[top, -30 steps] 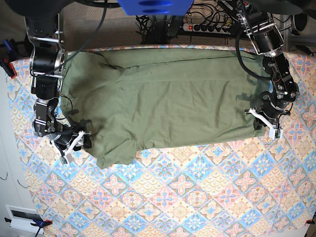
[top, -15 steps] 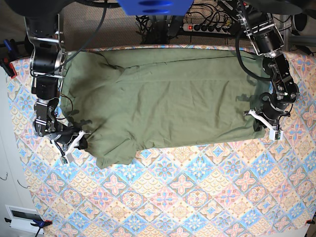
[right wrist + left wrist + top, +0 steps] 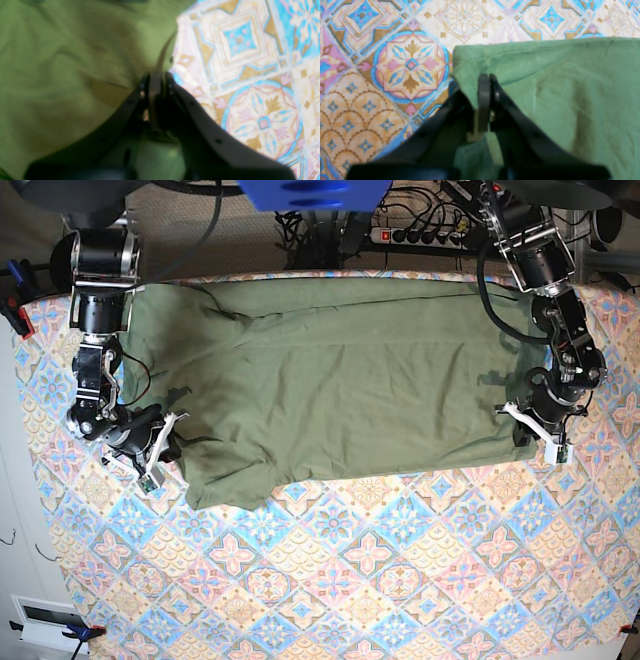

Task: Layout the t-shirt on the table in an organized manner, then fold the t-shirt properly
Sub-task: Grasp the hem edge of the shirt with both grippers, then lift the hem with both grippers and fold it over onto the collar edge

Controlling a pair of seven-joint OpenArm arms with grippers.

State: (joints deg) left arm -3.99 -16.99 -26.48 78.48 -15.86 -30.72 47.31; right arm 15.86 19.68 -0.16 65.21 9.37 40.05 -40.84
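The olive-green t-shirt point(image 3: 340, 380) lies spread across the far half of the table point(image 3: 380, 580), with a sleeve hanging toward the front left. At the shirt's right end my left gripper point(image 3: 525, 425) is shut on its corner. The left wrist view shows that gripper point(image 3: 485, 81) pinching a fold of the t-shirt point(image 3: 557, 87) above the table point(image 3: 407, 65). At the left, my right gripper point(image 3: 172, 452) is shut on the cloth's edge beside the sleeve. In the right wrist view this gripper point(image 3: 156, 76) clamps the t-shirt point(image 3: 75, 62) where it meets the table point(image 3: 250, 75).
A power strip point(image 3: 420, 235) with cables lies behind the table's far edge. Clamps hold the cloth at the left edge point(image 3: 15, 305) and at the front left corner point(image 3: 85, 632). The patterned near half of the table lies in front of the shirt.
My right gripper has gone from open to shut on the shirt's edge by the sleeve, and its arm has shifted slightly. The left gripper has stayed shut on its corner, barely moving.
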